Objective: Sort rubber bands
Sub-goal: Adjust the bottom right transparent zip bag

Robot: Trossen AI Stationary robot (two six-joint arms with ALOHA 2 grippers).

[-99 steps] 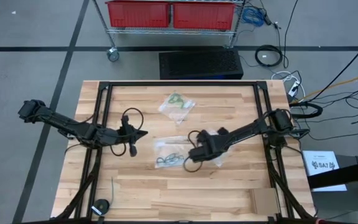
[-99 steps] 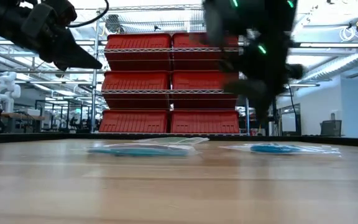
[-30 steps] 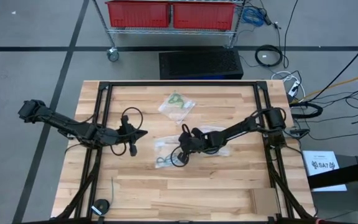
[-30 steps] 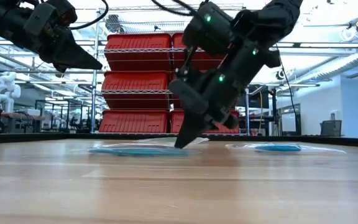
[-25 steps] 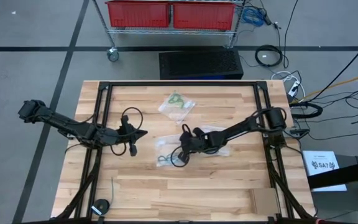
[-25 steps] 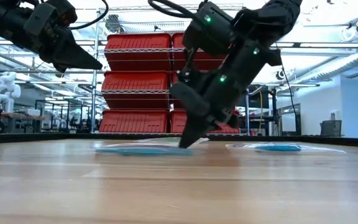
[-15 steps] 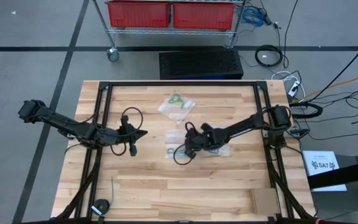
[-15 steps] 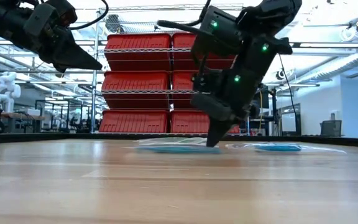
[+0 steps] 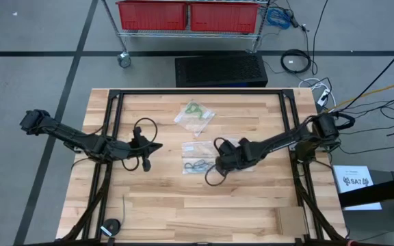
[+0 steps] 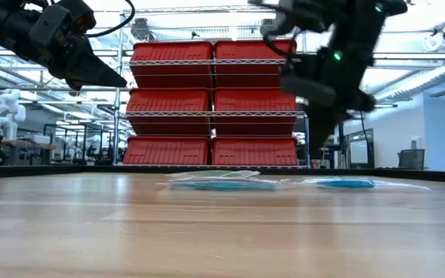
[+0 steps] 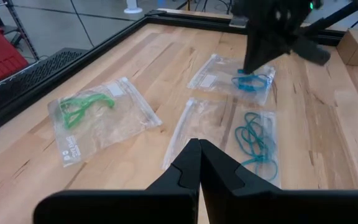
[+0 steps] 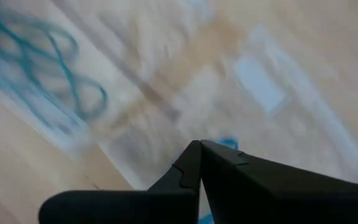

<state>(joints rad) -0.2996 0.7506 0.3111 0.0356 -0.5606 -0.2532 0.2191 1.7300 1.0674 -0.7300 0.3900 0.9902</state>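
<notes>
Left gripper (image 9: 157, 146): being held above the left half of the bench (image 9: 156, 205), well apart from the bags; fingers (image 11: 194, 163) are pressed together, with nothing between them.
Right gripper (image 9: 217, 166): being held over the middle of the bench, at the bags lying there; fingers (image 12: 197, 155) are closed tip to tip, and no band or bag is seen being gripped.
Green bands (image 11: 79, 107): lying inside a clear bag (image 9: 194, 114) toward the far middle of the bench, apart from the other two bags.
Teal bands (image 11: 257, 144): being seen as a loose tangle of loops in a second bag (image 9: 198, 160) at the bench's middle, just left of the right gripper in the high view.
Blue bands (image 11: 252, 81): bunched in a third bag (image 11: 232, 78) beside the teal one; in the high view that bag is mostly being covered by the right arm.
Low view: two flat bags are lying on the bench side by side, the right gripper (image 10: 321, 139) being held just above the gap between them.
Behind the bench: red bins (image 10: 211, 100) are stacked on a wire rack.
</notes>
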